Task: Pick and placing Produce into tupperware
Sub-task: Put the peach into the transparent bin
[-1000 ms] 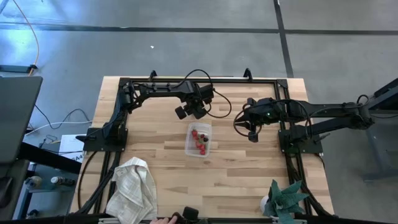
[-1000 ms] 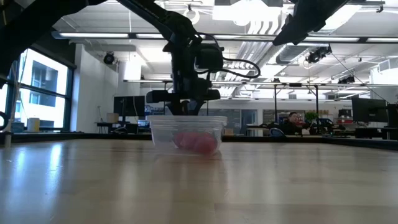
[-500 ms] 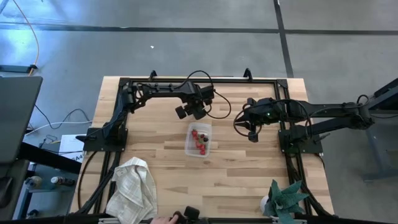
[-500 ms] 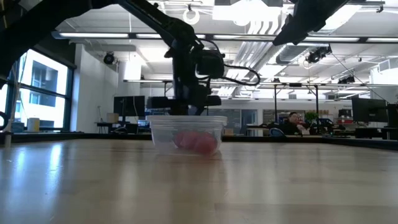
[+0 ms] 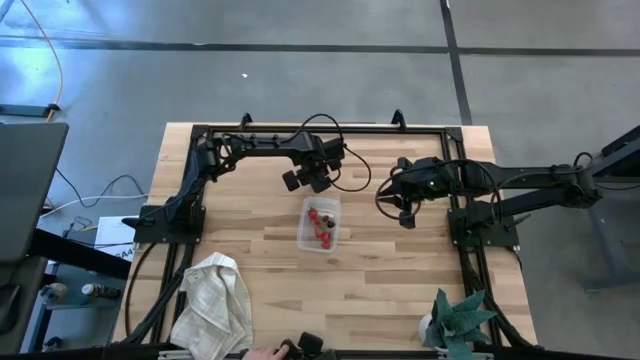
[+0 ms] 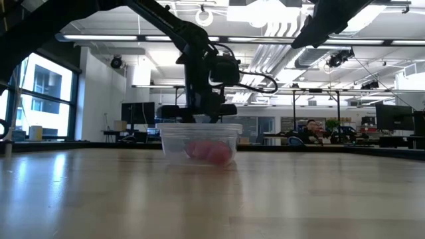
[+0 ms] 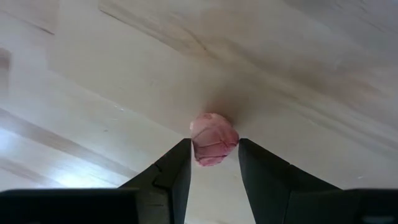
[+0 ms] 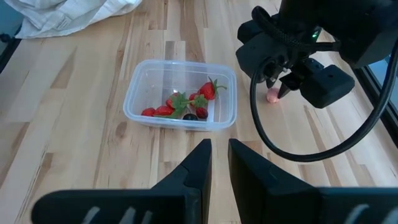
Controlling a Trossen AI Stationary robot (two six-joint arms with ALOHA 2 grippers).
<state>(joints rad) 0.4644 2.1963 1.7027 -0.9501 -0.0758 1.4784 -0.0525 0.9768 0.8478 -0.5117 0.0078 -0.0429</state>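
Left gripper (image 7: 213, 163) is down at the counter (image 5: 400, 290), its fingers (image 7: 171, 177) pinching a pink piece of produce (image 7: 214, 138) just beyond the tupperware (image 5: 320, 225); red and dark pieces (image 8: 186, 107) sit inside that tub; right gripper (image 8: 216, 158) hangs off to the side, fingers close together with a narrow gap, holding nothing.

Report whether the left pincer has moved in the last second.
Yes, slightly: in the low view the left pincer has sunk lower behind the tupperware, which stayed put.
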